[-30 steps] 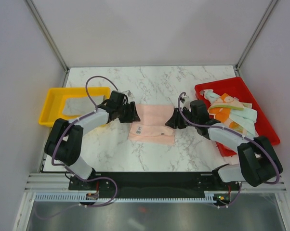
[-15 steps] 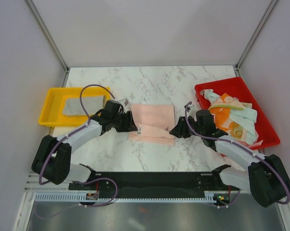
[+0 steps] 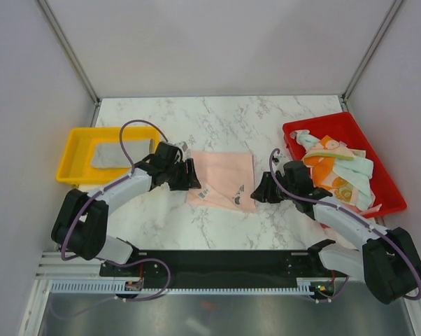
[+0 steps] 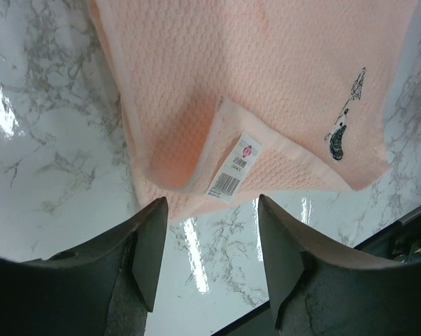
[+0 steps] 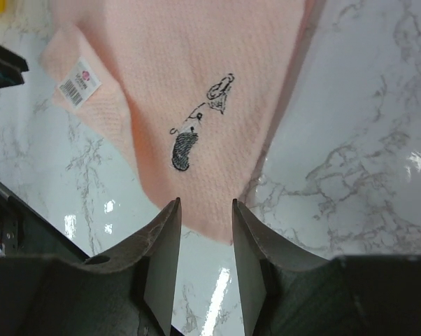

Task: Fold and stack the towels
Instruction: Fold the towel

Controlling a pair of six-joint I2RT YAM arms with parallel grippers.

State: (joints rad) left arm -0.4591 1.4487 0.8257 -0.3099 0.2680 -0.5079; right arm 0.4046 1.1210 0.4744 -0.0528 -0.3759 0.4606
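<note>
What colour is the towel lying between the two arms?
The towel is pale pink; clearest in the right wrist view.

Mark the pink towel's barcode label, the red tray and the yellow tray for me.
barcode label (image 4: 237, 166): left wrist view, middle of the white tag.
red tray (image 3: 336, 127): top external view, bare far end.
yellow tray (image 3: 70, 155): top external view, left wall.

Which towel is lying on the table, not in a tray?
The pale pink towel, flat on the marble table. The other towels are heaped in the red tray, a grey one in the yellow tray.
</note>
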